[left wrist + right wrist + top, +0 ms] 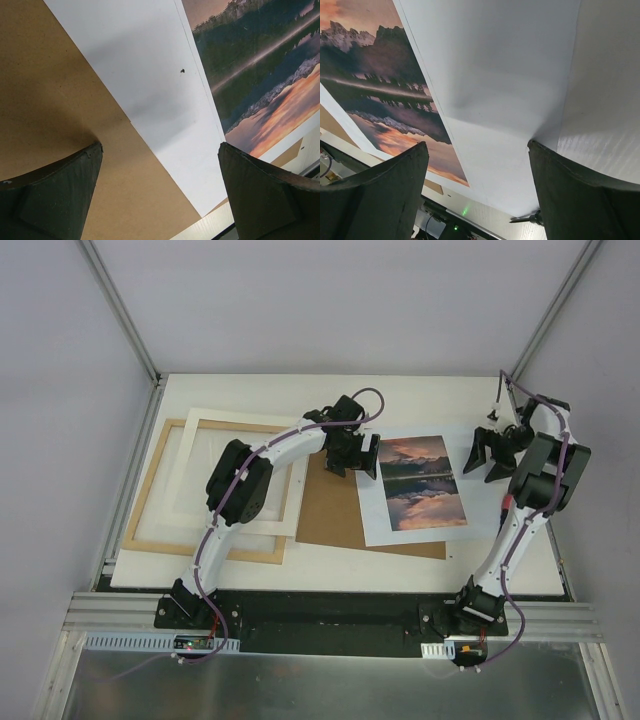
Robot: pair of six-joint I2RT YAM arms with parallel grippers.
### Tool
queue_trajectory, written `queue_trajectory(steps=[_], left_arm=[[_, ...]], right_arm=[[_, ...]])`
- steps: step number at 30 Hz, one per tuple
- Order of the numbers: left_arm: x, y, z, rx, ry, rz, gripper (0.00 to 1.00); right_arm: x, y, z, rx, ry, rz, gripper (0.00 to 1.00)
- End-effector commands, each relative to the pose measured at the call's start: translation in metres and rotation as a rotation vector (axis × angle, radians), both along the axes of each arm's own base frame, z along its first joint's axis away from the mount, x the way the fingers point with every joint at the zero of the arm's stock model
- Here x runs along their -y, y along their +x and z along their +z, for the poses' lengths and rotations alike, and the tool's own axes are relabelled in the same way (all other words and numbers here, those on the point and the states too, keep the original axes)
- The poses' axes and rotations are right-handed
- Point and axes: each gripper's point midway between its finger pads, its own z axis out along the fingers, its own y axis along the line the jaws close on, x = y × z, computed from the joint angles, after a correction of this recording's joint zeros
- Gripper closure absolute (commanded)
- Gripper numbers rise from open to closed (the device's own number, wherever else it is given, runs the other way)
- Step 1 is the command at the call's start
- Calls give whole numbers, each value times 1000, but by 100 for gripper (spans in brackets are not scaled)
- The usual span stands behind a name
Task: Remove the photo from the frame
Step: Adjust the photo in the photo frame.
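The photo (420, 483), a sunset mountain print on a wide white sheet, lies flat on the table right of centre, its left part overlapping a brown backing board (330, 515). The light wood frame (160, 475) lies at the far left, apart from the photo. My left gripper (355, 465) hangs open over the sheet's left border, where it meets the board (55, 100); nothing is between its fingers (50, 195). My right gripper (484, 462) stands open over the sheet's right border (495, 75), one fingertip (570, 190) at the sheet's right edge. The print shows in both wrist views (265, 85) (375, 85).
A white mat with a cut-out window (240, 423) lies on the frame. Grey walls with metal posts (125, 320) close the table on three sides. A small dark pin (525, 219) lies near the table's front edge, by the black base rail (330, 610).
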Motion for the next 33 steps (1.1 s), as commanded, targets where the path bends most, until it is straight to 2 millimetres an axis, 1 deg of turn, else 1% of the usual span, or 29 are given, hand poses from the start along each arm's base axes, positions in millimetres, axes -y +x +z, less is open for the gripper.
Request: queue_trajectory(steps=[1, 3, 5, 6, 9, 10, 14, 17, 20, 23, 26, 29, 33], left_arm=[[-4, -22, -29, -91, 60, -14, 1], [-4, -22, -29, -95, 56, -13, 1], [-1, -23, -29, -104, 48, -16, 1], [0, -24, -29, -113, 41, -15, 1], [6, -27, -28, -145, 12, -17, 1], [8, -28, -29, -158, 2, -19, 1], [16, -30, -27, -187, -33, -30, 1], [20, -31, -24, -201, -55, -34, 1], [22, -30, -23, -204, -64, -34, 1], [24, -31, -23, -212, -71, -36, 1], [24, -33, -23, -220, -74, -35, 1], [22, -33, -25, -226, -72, -32, 1], [24, -34, -25, -239, -81, -30, 1]], right_arm=[[8, 10, 35, 106, 33, -52, 17], [17, 12, 41, 124, 8, -72, 17], [28, 13, 39, 126, -44, -79, 17], [35, 12, 36, 120, -80, -81, 17], [36, 6, 21, 74, -86, -74, 17], [33, 3, 14, 49, -65, -69, 17], [22, -3, 0, -7, -50, -34, 19], [9, -5, -6, -33, -44, 7, 21], [-5, -5, -3, -41, -5, 36, 23], [-16, -2, 4, -40, 66, 38, 24], [-18, 1, 10, -24, 102, 20, 25], [-28, 1, 21, -23, 173, 26, 26], [-34, -1, 21, -33, 178, 48, 27]])
